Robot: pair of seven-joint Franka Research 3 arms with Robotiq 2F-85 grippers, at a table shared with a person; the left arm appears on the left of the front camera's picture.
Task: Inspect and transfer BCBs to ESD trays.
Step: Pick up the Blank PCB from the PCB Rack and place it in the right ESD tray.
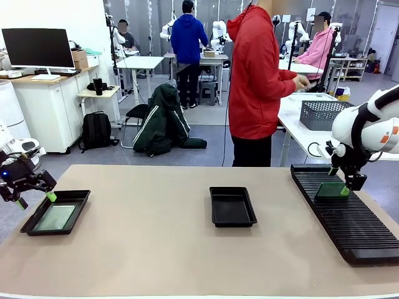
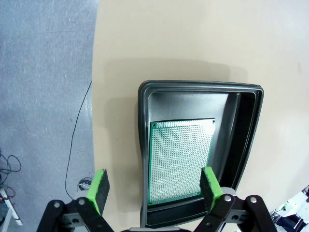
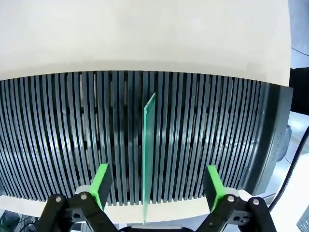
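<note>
In the front view, your left pincer (image 1: 36, 199) hangs with its jaws apart just beside the far-left corner of the left ESD tray (image 1: 79, 194). A flat BCB (image 1: 56, 218), pale green, lies on that tray's floor. The middle ESD tray (image 1: 216, 215) sits at the centre of the tan worktop (image 1: 149, 249), black floor showing. On your right, the right pincer (image 1: 341, 184) is down over the far end of the long black slotted rack (image 1: 355, 230), jaws wide, with an upright BCB (image 1: 329, 190) standing in the slots just beside it. Across the worktop a person in a red hooded jacket (image 1: 255, 81) is turned sideways, hands together. Behind the rack, a dark wire mesh basket (image 1: 323, 115) rests on a white table.

In the left wrist view, the left pincer (image 2: 154, 188) is spread wide. One pad (image 2: 99, 188) is outside the left ESD tray (image 2: 193, 86) and the other is above its inner floor. The flat BCB (image 2: 178, 159) shows a fine grid of holes and lies against one long wall. A thin cable (image 2: 77, 130) runs along the grey floor.

In the right wrist view, the right pincer (image 3: 157, 186) stands apart either side of the upright BCB (image 3: 148, 145). You see the board edge-on in one slot of the slotted rack (image 3: 217, 135), touching neither pad. Moulded lettering (image 3: 275, 145) on the rack's end rim is too small to read.
</note>
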